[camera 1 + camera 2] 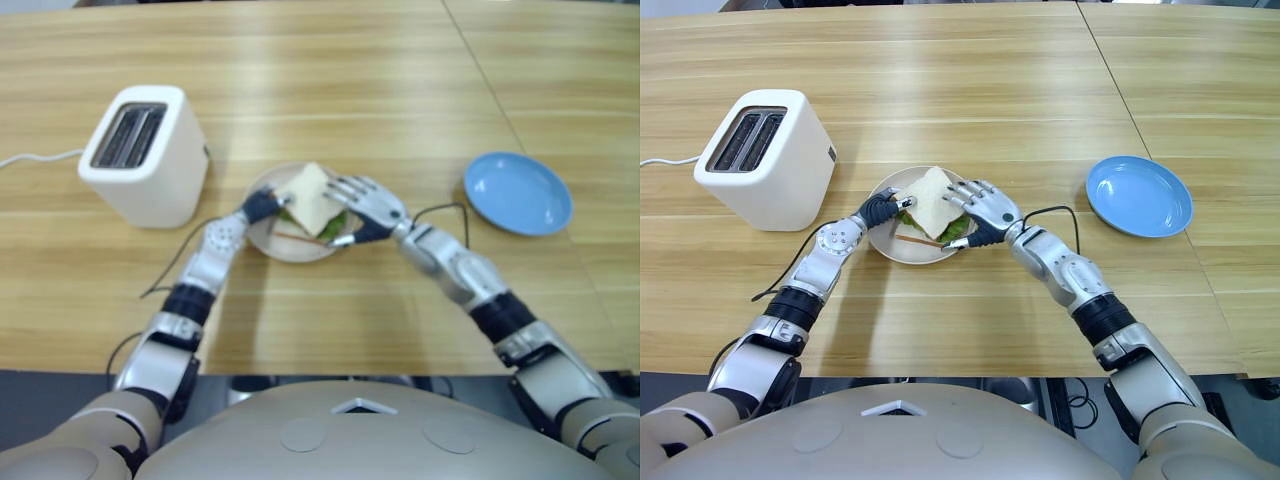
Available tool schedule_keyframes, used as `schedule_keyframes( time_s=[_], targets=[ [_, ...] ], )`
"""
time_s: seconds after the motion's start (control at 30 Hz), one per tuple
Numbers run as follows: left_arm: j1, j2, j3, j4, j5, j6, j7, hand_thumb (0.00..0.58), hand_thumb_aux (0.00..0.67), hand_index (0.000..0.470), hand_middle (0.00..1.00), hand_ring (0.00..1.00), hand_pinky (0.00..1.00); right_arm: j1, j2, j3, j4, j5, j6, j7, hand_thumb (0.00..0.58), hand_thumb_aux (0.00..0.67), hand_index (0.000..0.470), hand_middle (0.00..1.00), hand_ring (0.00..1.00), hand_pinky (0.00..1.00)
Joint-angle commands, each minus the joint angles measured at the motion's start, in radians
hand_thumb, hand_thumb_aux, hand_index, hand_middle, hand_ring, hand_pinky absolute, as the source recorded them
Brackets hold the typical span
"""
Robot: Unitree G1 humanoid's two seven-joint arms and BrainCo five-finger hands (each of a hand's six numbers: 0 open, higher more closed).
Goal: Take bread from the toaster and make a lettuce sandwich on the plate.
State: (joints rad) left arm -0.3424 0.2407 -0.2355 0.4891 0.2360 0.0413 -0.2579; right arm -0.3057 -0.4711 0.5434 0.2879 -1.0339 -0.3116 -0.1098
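A white toaster [765, 155] stands at the left, its slots dark. On the beige plate [883, 246] in front of me lies a bottom bread slice [912, 240] with green lettuce [954, 231] on it. A top bread slice [931, 200] sits tilted over the lettuce. My left hand [880, 209] is at the slice's left corner, fingers curled and pinching its edge. My right hand [986, 211] is at the slice's right edge, fingers spread over it and the thumb low beside the lettuce.
A blue plate [1137, 195] lies to the right, apart from the sandwich. A white cord [35, 158] leaves the toaster to the left. Thin black cables [1055, 212] run along both forearms over the wooden table [970, 90].
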Motion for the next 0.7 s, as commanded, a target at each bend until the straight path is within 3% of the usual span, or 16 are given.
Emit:
schedule_keyframes(
  time_s=[0.03,0.33,0.5,0.53,0.57,0.6,0.67,0.7],
  targets=[
    [0.034,0.023,-0.023,0.023,0.04,0.042,-0.002,0.58,0.67,0.46,1.0,1.0,1.0,-0.009,0.023,0.068,0.019,-0.04,-0.017,0.005,0.0,0.0,0.0,0.0,0.0,0.0],
    [0.037,0.016,-0.023,0.002,0.054,0.036,0.011,0.58,0.67,0.46,1.0,1.0,1.0,0.017,0.051,0.202,0.093,-0.1,-0.04,0.051,0.0,0.0,0.0,0.0,0.0,0.0],
    [0.042,0.031,0.002,-0.122,0.093,-0.005,0.094,0.579,0.649,0.446,1.0,1.0,1.0,0.022,0.064,0.239,0.194,-0.123,-0.025,0.06,0.0,0.0,0.0,0.0,0.0,0.0],
    [0.042,0.038,0.016,-0.162,0.11,-0.015,0.131,0.508,0.434,0.298,1.0,1.0,1.0,0.022,0.066,0.244,0.211,-0.128,-0.021,0.059,0.0,0.0,0.0,0.0,0.0,0.0],
    [0.04,0.048,0.032,-0.206,0.141,-0.025,0.185,0.136,0.084,0.058,1.0,1.0,1.0,0.022,0.067,0.249,0.227,-0.131,-0.016,0.061,0.0,0.0,0.0,0.0,0.0,0.0],
    [0.039,0.059,0.054,-0.255,0.169,-0.033,0.239,0.0,0.0,0.0,0.86,0.86,0.86,0.021,0.068,0.253,0.243,-0.136,-0.011,0.06,0.0,0.0,0.0,0.0,0.0,0.0],
    [0.042,0.082,0.102,-0.357,0.221,-0.034,0.338,0.0,0.0,0.0,0.0,0.0,0.0,0.022,0.068,0.26,0.265,-0.141,0.0,0.064,0.0,0.0,0.0,0.0,0.0,0.0],
    [0.046,0.094,0.127,-0.407,0.248,-0.031,0.384,0.0,0.0,0.0,0.0,0.0,0.0,0.022,0.067,0.262,0.272,-0.141,0.004,0.065,0.0,0.0,0.0,0.0,0.0,0.0]
  ],
)
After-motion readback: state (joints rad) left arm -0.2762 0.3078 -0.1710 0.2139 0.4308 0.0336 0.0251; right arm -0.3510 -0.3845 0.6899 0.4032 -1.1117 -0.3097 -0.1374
